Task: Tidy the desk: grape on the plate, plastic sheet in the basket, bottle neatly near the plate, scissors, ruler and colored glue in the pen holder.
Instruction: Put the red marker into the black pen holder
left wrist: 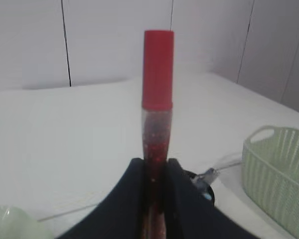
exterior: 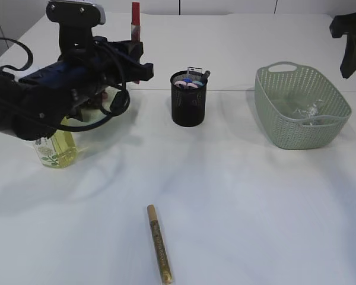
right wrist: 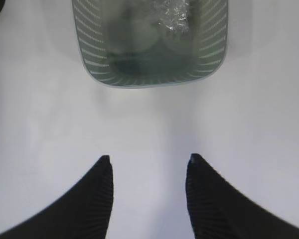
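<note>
Red-capped glue (left wrist: 157,99): held upright in the left gripper (left wrist: 154,172), cap up, lower end pinched between the 2 fingers; raised above the desk (exterior: 237,196), left of the holder.
Left gripper: closed narrow on the glue; the grip sits low on the tube, so the tube could swing if moved fast.
Holder (exterior: 188,98): black mesh cup at centre, already carrying several items whose tops poke out; free room inside looks limited.
Step in hand: judged as carrying the glue over the holder and dropping it in.
How to do it well: keep the tube vertical, travel right until its lower end is over a gap between the items, lower until the tip is inside the rim, then release; opening too high risks a bounce off the rim or off what stands inside.
Right gripper (right wrist: 148,164): half open and holding nothing, hovering above the desk just before the basket (right wrist: 149,74); it is well clear of the left arm's path.
Basket: pale green, at right, with the crumpled clear sheet (right wrist: 173,15) lying inside.
Bottle (exterior: 54,148): yellowish, under the left arm; the plate is mostly hidden.
Gold pen (exterior: 159,243): lying on the desk at front, untouched.
</note>
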